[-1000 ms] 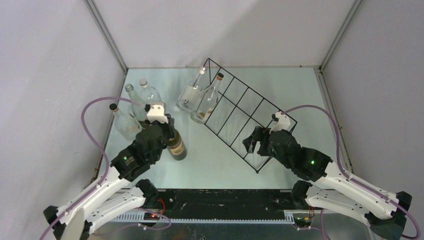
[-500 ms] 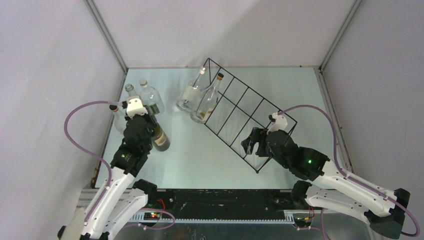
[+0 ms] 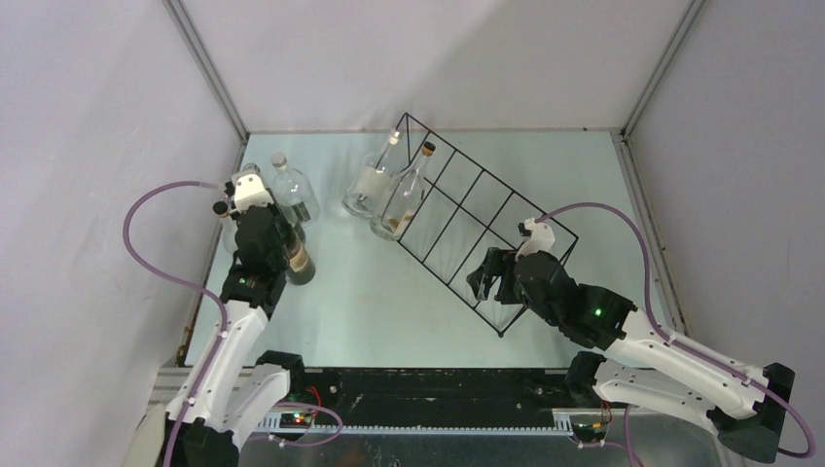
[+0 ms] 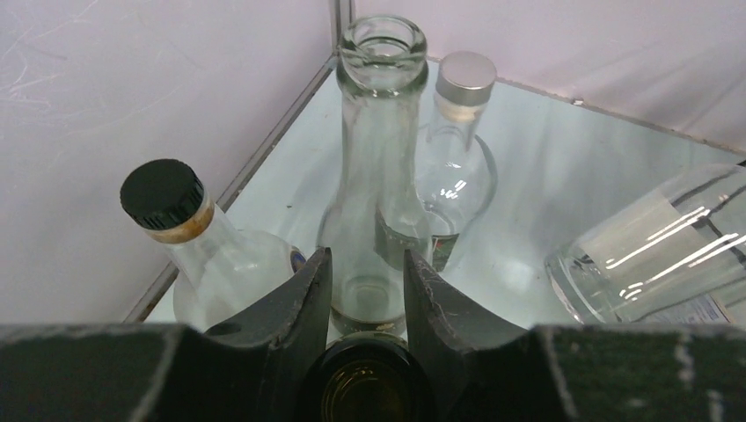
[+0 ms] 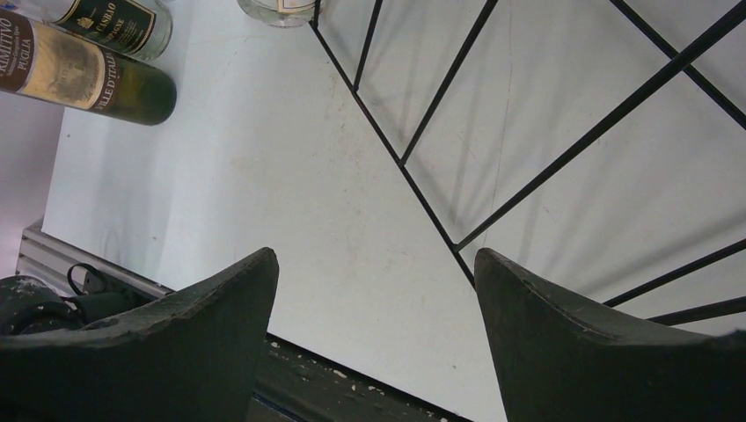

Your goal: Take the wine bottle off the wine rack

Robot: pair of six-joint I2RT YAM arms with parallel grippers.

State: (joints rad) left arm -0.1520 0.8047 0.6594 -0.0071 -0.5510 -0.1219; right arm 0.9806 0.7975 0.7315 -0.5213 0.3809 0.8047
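The black wire wine rack (image 3: 486, 209) lies slantwise across the middle of the table. Two clear bottles (image 3: 368, 183) (image 3: 401, 199) lean in its far-left end. My left gripper (image 3: 275, 243) is shut on the neck of a dark green wine bottle (image 3: 298, 261), held upright to the left of the rack. In the left wrist view my fingers (image 4: 299, 308) close round its open mouth (image 4: 369, 391). My right gripper (image 3: 489, 277) is open and empty at the rack's near end. The rack's wires (image 5: 413, 145) and the dark bottle (image 5: 79, 75) show in the right wrist view.
Three clear bottles stand just beyond the dark bottle by the left wall: an open-mouthed one (image 4: 378, 132), a silver-capped one (image 4: 462, 132) and a black-capped one (image 4: 176, 220). The side walls (image 3: 117, 146) close in the table. The table's near edge (image 5: 352, 369) lies nearer me than my right gripper.
My left gripper has carried the dark bottle left and away from me, up to the clear bottles by the left wall. The right arm has barely moved.
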